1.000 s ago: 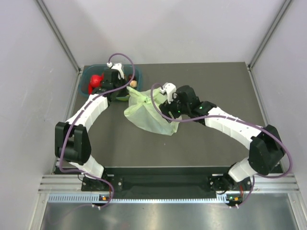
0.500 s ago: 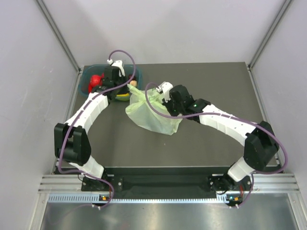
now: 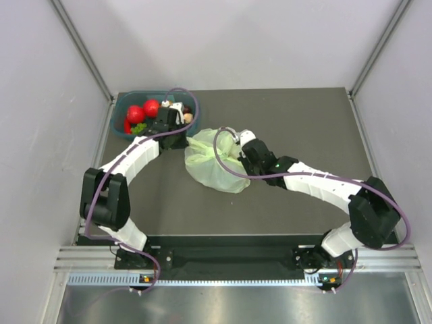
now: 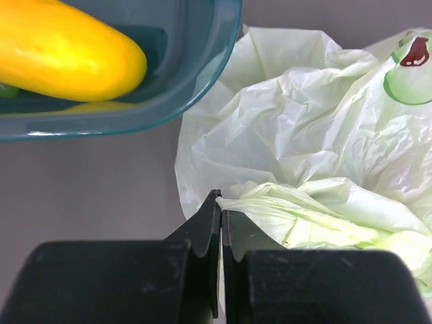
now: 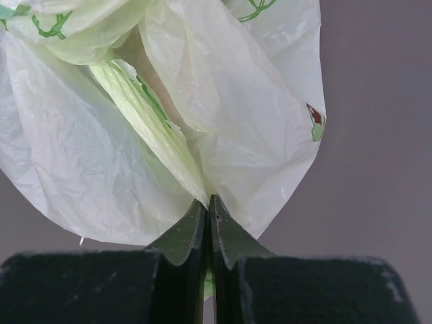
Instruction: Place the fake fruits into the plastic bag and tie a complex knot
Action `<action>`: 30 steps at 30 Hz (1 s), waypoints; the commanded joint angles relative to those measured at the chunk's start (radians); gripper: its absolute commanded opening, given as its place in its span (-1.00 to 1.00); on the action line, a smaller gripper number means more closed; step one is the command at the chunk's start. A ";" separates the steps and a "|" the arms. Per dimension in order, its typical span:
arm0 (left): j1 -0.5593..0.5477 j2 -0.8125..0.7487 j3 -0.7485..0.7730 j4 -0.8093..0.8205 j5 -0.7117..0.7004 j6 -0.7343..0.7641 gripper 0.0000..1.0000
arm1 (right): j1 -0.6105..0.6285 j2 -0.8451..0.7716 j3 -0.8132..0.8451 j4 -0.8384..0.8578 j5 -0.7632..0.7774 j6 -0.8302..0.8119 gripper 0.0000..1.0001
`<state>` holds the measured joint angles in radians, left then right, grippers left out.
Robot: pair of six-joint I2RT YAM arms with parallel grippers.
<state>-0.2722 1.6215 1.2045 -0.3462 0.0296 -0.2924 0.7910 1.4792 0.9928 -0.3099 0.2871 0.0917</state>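
Observation:
The pale green plastic bag [image 3: 214, 165] lies crumpled on the dark table between my two arms. My left gripper [image 3: 183, 142] is at its left edge, shut on a fold of the bag [image 4: 317, 128]; the film is pinched at the fingertips of that gripper [image 4: 221, 202]. My right gripper [image 3: 237, 156] is over the bag's right side, shut on a bunched strip of the bag [image 5: 88, 155] at the tips of that gripper [image 5: 208, 201]. Two red apples [image 3: 136, 113] and green grapes [image 3: 138, 127] lie in the teal tub [image 3: 115, 123]. A yellow mango [image 4: 67, 57] lies in the same tub [image 4: 202, 74].
The teal tub stands at the table's far left corner, just behind my left gripper. Grey walls close in the table on the left, right and back. Purple cables loop over both wrists.
My right gripper has shut on the bag. My left arm has drawn back from over the tub toward the bag's left edge, uncovering the red apples. The bag has bunched up rounder.

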 commanded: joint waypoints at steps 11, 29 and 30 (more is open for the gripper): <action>0.062 -0.069 0.053 0.049 -0.214 0.073 -1.00 | -0.073 -0.114 -0.026 -0.167 0.215 0.010 -1.00; -0.053 -0.215 0.268 -0.275 -0.180 0.102 -1.00 | -0.278 -0.224 0.198 -0.267 -0.572 0.031 -1.00; -0.055 -0.216 0.288 -0.275 -0.151 0.099 -1.00 | -0.315 -0.230 0.207 -0.261 -0.601 0.045 -1.00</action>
<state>-0.3508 1.4490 1.4052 -0.6014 -0.0658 -0.2119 0.5564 1.3136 1.1637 -0.5190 -0.2089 0.1162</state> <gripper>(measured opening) 0.012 0.011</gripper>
